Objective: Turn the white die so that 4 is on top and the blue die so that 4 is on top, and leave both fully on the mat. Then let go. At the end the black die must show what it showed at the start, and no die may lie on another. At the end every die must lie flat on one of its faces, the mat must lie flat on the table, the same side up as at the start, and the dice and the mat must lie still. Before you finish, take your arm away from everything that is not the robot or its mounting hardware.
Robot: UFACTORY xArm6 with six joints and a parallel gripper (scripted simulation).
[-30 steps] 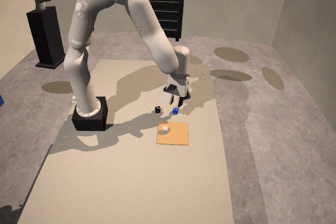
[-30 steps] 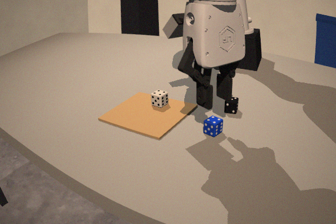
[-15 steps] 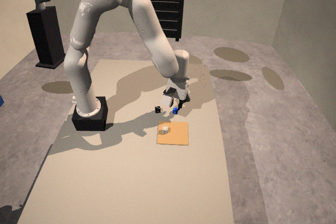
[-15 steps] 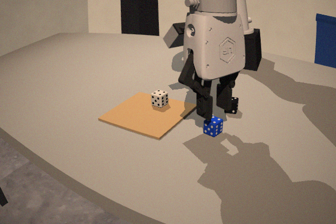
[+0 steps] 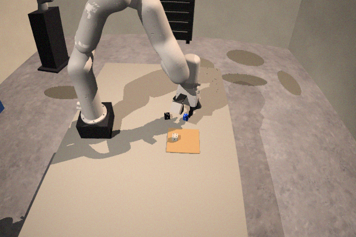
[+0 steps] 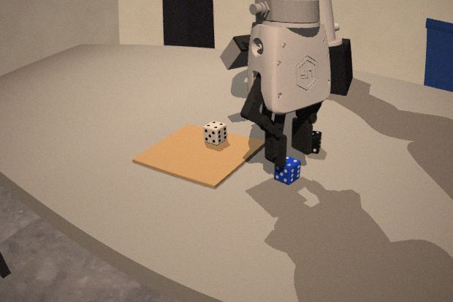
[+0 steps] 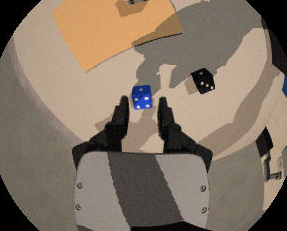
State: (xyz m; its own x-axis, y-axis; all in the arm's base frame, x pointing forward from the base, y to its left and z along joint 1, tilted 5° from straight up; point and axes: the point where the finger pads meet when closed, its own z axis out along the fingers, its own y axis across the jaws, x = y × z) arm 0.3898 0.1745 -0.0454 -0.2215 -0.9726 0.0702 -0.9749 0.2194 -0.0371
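The white die [image 5: 174, 136] [image 6: 215, 132] sits flat on the orange mat [image 5: 186, 146] [image 6: 179, 159] [image 7: 89, 28], near its corner closest to the arm. The blue die [image 5: 185, 117] [image 6: 288, 172] [image 7: 143, 97] lies on the bare table just off the mat's edge. The black die [image 5: 167, 115] [image 6: 316, 140] [image 7: 203, 81] lies on the table close by, apart from the blue one. My gripper [image 5: 189, 114] [image 6: 289, 152] [image 7: 143, 104] is open, pointing down, its fingertips low on either side of the blue die's top without gripping it.
The arm's black base [image 5: 95, 127] stands on the table to the left. A black pedestal [image 5: 47, 38], a dark drawer rack [image 5: 174, 4] and a blue bin [image 6: 439, 54] stand off the table. The table's front edge [image 6: 109, 254] is near in the exterior view.
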